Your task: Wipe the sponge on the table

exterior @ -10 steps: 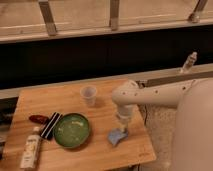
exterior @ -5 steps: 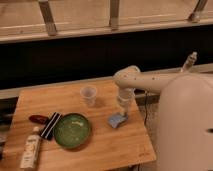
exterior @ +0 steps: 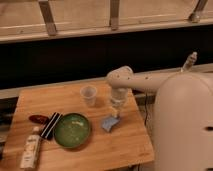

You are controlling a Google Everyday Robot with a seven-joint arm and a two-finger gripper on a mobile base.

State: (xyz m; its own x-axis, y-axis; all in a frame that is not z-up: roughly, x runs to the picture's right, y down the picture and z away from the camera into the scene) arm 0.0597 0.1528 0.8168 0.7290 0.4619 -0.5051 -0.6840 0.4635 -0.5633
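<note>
- Honey-coloured wooden plank table (exterior: pixel 75 156): stands before a dark wall (exterior: pixel 65 60).
- Small blue-grey rectangular sponge (exterior: pixel 109 124): rests near the tabletop's right edge, beside the green bowl (exterior: pixel 72 131).
- Gripper (exterior: pixel 116 113): closed, pinching the sponge's upper edge.

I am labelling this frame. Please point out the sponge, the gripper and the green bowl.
sponge (exterior: pixel 108 124): camera view, middle of its top.
gripper (exterior: pixel 116 114): camera view, its fingertips, shut on the sponge's far edge.
green bowl (exterior: pixel 72 130): camera view, its bare inside.
</note>
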